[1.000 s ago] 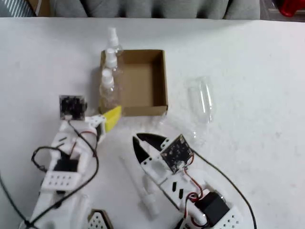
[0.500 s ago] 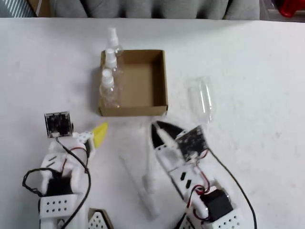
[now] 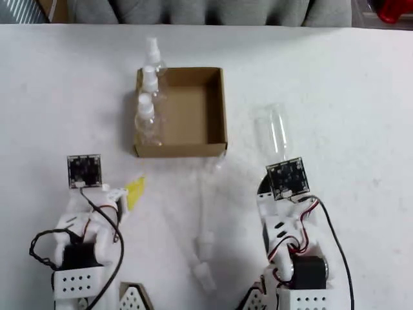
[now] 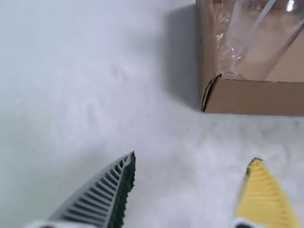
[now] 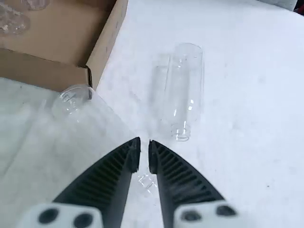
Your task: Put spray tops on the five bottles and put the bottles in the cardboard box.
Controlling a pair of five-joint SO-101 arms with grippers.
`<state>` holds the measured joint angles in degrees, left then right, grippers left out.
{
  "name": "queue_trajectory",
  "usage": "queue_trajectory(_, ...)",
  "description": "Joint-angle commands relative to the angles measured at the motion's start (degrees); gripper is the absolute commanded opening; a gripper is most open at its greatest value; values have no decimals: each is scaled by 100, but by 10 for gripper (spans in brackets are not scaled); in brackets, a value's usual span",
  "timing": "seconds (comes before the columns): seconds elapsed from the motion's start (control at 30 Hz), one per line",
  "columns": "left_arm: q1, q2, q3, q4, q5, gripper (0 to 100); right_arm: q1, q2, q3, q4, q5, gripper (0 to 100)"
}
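Three capped bottles (image 3: 147, 119) stand along the left wall of the cardboard box (image 3: 193, 147). An uncapped clear bottle (image 3: 274, 134) (image 5: 180, 90) lies on the table to the right of the box. My right gripper (image 5: 144, 146) (image 3: 263, 186) is shut on nothing, just short of that bottle's open neck. Another clear bottle (image 3: 208, 194) (image 5: 73, 100) lies from the box's front right corner toward the near edge, with an open neck at its near end. My left gripper (image 4: 192, 164) (image 3: 133, 188) is open and empty in front of the box's front left corner (image 4: 216, 92).
Two loose spray tops (image 3: 203, 276) with their thin tubes lie near the front edge between the two arms. The white table (image 3: 348, 97) stretches bare to the right and behind the box.
My right gripper has swung right, from in front of the box to the lying uncapped bottle, and has shut. My left gripper has drawn back from the box's front left corner.
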<state>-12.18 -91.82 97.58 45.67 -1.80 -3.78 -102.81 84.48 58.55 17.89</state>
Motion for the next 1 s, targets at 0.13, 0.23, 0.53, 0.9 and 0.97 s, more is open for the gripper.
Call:
queue_trajectory(0.13,-22,-127,-26,18,-633,15,48,585,-774,57,114,15)
queue_trajectory(0.23,-22,-127,-26,44,-738,52,40,1543,-1266,48,114,15)
queue_trajectory(0.53,-22,-110,-26,62,-765,54,-1121,5095,-3358,822,123,88)
queue_trajectory(0.9,-22,-110,-26,62,-765,54,-1437,7837,-5125,1226,2066,246)
queue_trajectory(0.97,-22,-110,-26,62,-765,54,-1420,8136,-5152,1218,2567,245)
